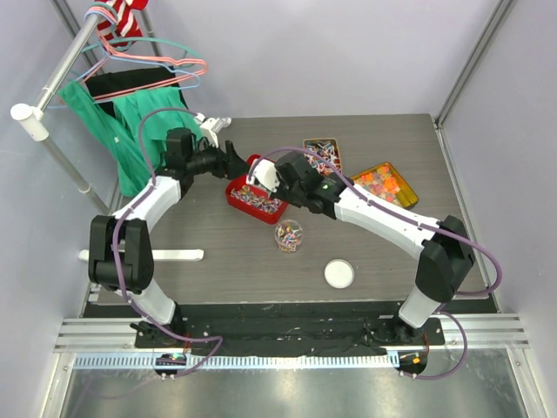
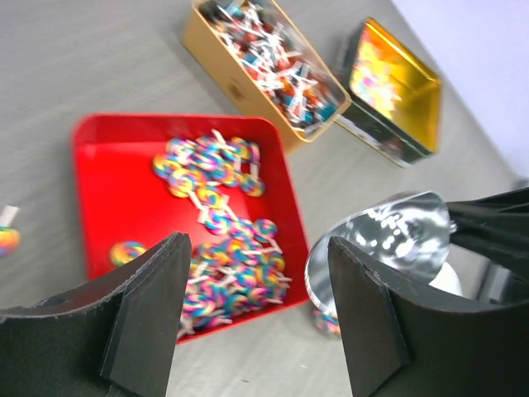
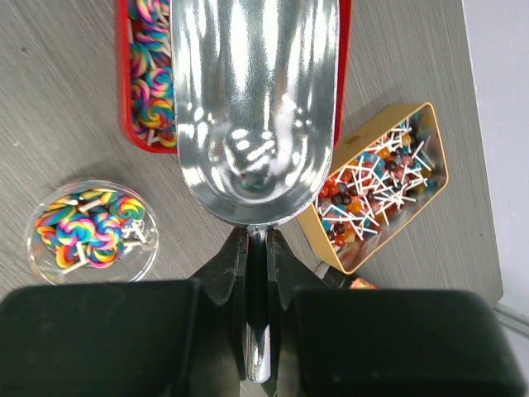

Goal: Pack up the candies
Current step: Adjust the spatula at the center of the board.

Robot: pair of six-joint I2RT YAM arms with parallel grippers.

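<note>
Most candies (image 2: 219, 198) lie in the red tray (image 2: 107, 182) at the middle of the table; some are already in the clear cup (image 3: 37, 248) just nearer. The right gripper (image 3: 258, 273) pinches the handle of an empty metal scoop (image 3: 256, 99) over the tray. The left gripper (image 2: 256, 306) has its fingers spread and holds nothing. I think more scooping is left, and the white lid (image 1: 339, 273) is not yet on.

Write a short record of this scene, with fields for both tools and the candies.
Left tool: open, empty, beside the red square tray
Right tool: shut on the handle of the silver metal scoop
Scoop: empty, over the tray
Candies: rainbow swirl lollipops in the tray, some in the clear round cup
Lid: white round lid, off the cup
</note>
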